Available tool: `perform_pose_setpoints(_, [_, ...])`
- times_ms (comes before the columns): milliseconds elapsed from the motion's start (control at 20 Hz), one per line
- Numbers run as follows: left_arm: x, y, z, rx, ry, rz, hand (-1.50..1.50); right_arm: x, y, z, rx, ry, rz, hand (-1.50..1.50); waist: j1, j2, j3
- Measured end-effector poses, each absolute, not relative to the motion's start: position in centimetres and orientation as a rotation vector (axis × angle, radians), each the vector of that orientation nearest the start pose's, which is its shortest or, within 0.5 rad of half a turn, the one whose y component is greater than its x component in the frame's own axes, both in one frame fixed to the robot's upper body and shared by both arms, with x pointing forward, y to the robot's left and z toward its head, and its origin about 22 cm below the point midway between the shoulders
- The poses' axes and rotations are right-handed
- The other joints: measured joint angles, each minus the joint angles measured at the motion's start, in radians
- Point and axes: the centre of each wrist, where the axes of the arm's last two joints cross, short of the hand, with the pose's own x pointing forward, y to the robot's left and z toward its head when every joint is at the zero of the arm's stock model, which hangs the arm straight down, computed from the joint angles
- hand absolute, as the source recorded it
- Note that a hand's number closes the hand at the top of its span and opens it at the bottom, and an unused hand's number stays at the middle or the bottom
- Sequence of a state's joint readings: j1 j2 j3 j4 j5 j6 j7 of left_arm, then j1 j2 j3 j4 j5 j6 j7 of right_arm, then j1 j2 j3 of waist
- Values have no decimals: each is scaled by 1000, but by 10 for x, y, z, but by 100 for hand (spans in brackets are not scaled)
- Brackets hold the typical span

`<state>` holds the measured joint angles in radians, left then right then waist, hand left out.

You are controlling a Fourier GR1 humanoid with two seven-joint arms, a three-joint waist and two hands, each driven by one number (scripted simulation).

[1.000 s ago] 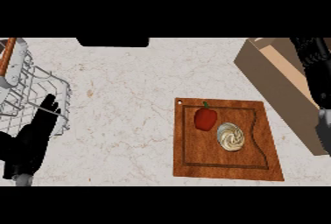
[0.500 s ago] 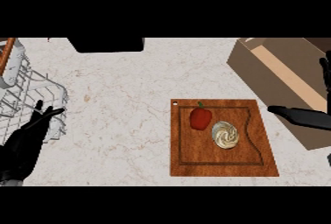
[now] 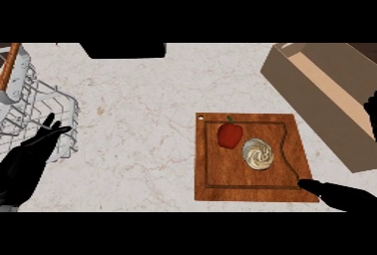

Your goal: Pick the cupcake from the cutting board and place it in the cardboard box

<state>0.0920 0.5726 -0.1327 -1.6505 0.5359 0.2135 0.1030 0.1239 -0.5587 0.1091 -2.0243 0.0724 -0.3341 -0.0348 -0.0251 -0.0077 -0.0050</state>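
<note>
Bench (image 3: 140, 99): pale marbled stone, fills the frame. Dark rectangular object at top edge, centre-left; cannot identify. White wire rack (image 3: 33, 107) at upper left. Wooden cutting board (image 3: 247, 191) right of centre, carrying a red pepper (image 3: 230, 134) and the cupcake (image 3: 259, 153), side by side near the board's middle. Cardboard box (image 3: 324, 94) at upper right, unmarked. No writing legible anywhere. Left hand (image 3: 29, 159) lower left, fingers spread wide, holding nothing. Right hand (image 3: 346, 195) at the board's lower right corner, fingers extended, empty.

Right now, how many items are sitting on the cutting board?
2. A red bell pepper toward the far left of the cutting board, and the cupcake just right of it, nearer the middle. Nothing covers the rest of the board except the right hand at its near right corner.
</note>
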Motion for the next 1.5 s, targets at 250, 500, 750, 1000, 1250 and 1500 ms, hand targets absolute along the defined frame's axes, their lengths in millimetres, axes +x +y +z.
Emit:
perform_pose_setpoints(250, [220,325,43,88,-1388,46,0,188,-293,131,-690,-1681,674,-150,7,4,-4])
perform_pose_setpoints(500, [227,321,47,58,-1387,22,0,186,-276,153,-774,-1415,862,-150,32,11,-6])
perform_pose_setpoints(750, [233,316,47,39,-1391,15,0,193,-248,171,-779,-1203,943,-150,52,14,-4])
perform_pose_setpoints(1000, [235,316,47,47,-1385,24,0,208,-220,181,-709,-1103,956,-150,55,12,-2])
perform_pose_setpoints(1250, [231,318,45,58,-1395,27,0,215,-207,173,-660,-1057,970,-150,43,9,0])
perform_pose_setpoints(1500, [230,320,45,53,-1396,32,0,225,-203,168,-640,-1023,985,-150,37,8,1])
